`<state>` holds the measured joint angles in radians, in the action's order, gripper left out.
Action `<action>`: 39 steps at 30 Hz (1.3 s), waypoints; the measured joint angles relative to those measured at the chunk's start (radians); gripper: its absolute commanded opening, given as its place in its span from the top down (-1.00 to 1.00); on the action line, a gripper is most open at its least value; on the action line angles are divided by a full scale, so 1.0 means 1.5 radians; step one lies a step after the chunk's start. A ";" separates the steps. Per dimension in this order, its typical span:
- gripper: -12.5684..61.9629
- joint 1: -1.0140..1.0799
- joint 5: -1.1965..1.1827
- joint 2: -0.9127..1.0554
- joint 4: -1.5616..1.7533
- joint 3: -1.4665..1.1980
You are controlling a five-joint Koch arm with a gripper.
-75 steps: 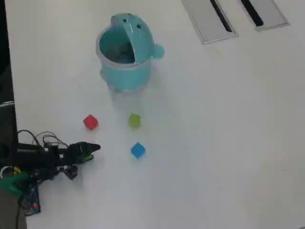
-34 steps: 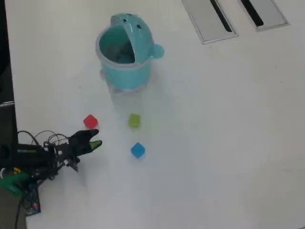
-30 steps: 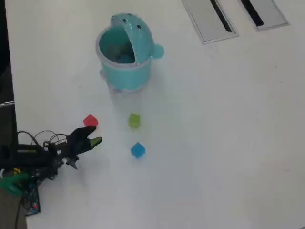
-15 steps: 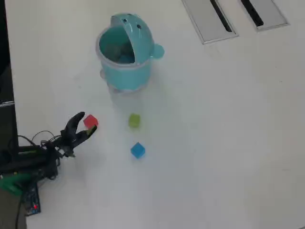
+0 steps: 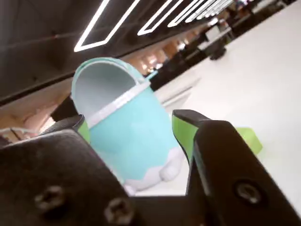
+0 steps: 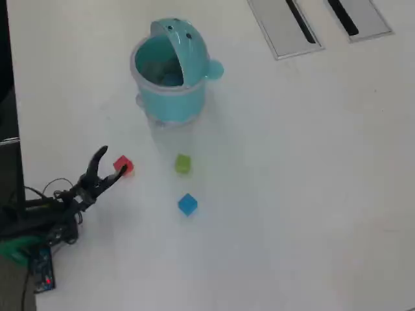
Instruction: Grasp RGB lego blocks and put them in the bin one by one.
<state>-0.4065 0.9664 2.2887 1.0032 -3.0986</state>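
The hand (image 6: 109,163) has swung up, spread wide beside the red block (image 6: 123,166).

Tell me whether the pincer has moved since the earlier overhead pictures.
Yes. The pincer has swung up the overhead view toward the red block, nearer the bin.

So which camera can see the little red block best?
The overhead view: the red block sits there in plain sight on the table, just beside the open gripper. The wrist view does not show it, though it shows the bin and the green block.

Two green-padded fingers (image 5: 186,134) stand apart, framing the teal bin (image 5: 127,136) with its lid raised.
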 measured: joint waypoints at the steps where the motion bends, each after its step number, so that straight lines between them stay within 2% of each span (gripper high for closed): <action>1: -0.21 -0.008 0.010 0.000 0.000 0.000; 14: -0.21 -0.082 0.048 0.000 0.000 0.010; 19: -0.20 -0.150 0.171 0.000 0.000 0.001; 25: -0.21 -0.156 0.192 0.000 -0.007 0.001; 33: -0.22 -0.112 0.332 0.000 -0.172 0.001; 39: -0.22 -0.118 0.365 0.000 -0.314 0.002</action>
<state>-0.5829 1.5140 2.2887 0.5323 -3.0956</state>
